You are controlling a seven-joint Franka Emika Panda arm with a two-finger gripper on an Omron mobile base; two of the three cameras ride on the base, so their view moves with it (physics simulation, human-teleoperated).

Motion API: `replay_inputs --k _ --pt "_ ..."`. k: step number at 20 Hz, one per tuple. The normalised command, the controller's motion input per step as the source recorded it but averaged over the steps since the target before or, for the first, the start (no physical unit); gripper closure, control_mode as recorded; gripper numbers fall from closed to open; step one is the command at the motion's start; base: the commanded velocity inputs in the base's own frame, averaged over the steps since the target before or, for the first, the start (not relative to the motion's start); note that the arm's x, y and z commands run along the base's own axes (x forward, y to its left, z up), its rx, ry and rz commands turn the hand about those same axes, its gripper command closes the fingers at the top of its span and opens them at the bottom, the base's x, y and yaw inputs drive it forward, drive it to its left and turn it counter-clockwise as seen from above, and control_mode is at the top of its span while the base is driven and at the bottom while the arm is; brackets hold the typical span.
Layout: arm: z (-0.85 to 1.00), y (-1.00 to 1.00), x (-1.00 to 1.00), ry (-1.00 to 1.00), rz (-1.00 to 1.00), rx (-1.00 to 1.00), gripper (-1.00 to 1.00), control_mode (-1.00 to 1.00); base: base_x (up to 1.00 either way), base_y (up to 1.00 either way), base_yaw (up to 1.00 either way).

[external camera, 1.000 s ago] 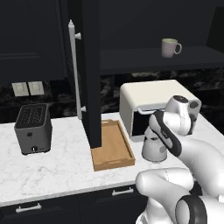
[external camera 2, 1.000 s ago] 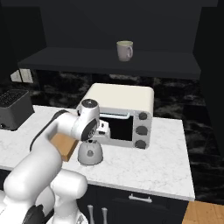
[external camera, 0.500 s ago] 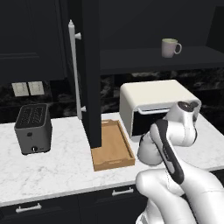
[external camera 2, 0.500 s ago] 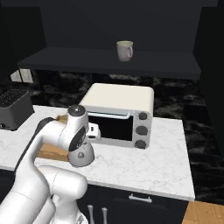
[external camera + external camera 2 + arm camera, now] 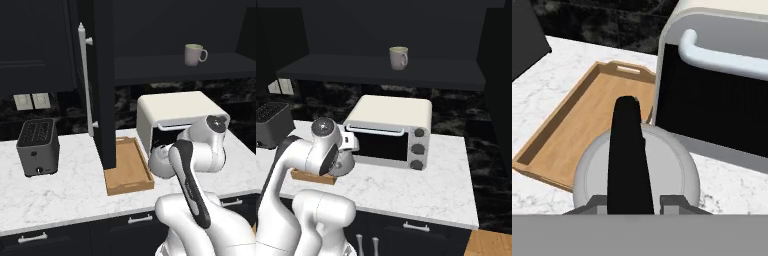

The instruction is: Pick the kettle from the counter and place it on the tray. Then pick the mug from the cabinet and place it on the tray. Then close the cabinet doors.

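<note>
Dark cabinetry frames the left base view, with the white marble surface (image 5: pixel 65 187) running below. An open cabinet door (image 5: pixel 104 85) hangs over the wooden tray (image 5: pixel 127 167), whose floor is bare. A toaster (image 5: pixel 37 146) stands well to the left, a toaster oven (image 5: pixel 177 120) to the right, and the mug (image 5: pixel 195 54) is seen up on the cabinet shelf (image 5: pixel 175 67). The kettle (image 5: pixel 159 161) is partly hidden by the arm, just right of the tray and in front of the oven.

From the right base view, the kettle (image 5: pixel 346 161) is glimpsed behind the wrist, beside the tray (image 5: pixel 311 176) corner and close to the oven (image 5: pixel 391 130). The mug (image 5: pixel 398 57) sits upright on the shelf.

In the hand view, the kettle (image 5: pixel 637 170) is seen from above, its black arched handle (image 5: pixel 629 155) running up the middle between the fingertips (image 5: pixel 674 202) of the end effector (image 5: pixel 632 205). The jaws appear open around that handle. The tray (image 5: pixel 587 130) lies just beyond, the oven (image 5: pixel 717 85) close on the other side.

The kettle is judged rigid, smooth-bodied and moderately weighty; its rounded shell would likely slip, so the handle's crown is the sound hold. Some swing under the grip is to be expected, with the oven front and tray rim near.
</note>
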Motion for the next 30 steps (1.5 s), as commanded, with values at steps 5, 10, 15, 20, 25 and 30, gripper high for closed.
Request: replay_inputs --k 5,10,15,20,25,30 --pt "0.5 0.23 -0.12 -0.1 0.13 0.0 1.0 -1.0 0.0 0.0 0.0" --pt "0.0 0.06 0.0 0.03 0.06 0.0 1.0 -1.0 0.0 0.0 0.0" --pt "0.0 0.17 0.02 0.04 0.0 0.0 1.0 -1.0 0.0 0.0 0.0" --pt "0.0 0.42 0.09 0.07 0.0 0.0 1.0 -1.0 0.0 0.0 0.0" --pt "0.0 0.46 0.2 0.07 0.0 0.0 1.0 -1.0 0.0 0.0 0.0" --pt "0.0 0.3 0.4 0.01 0.0 0.0 1.0 -1.0 0.0 0.0 0.0"
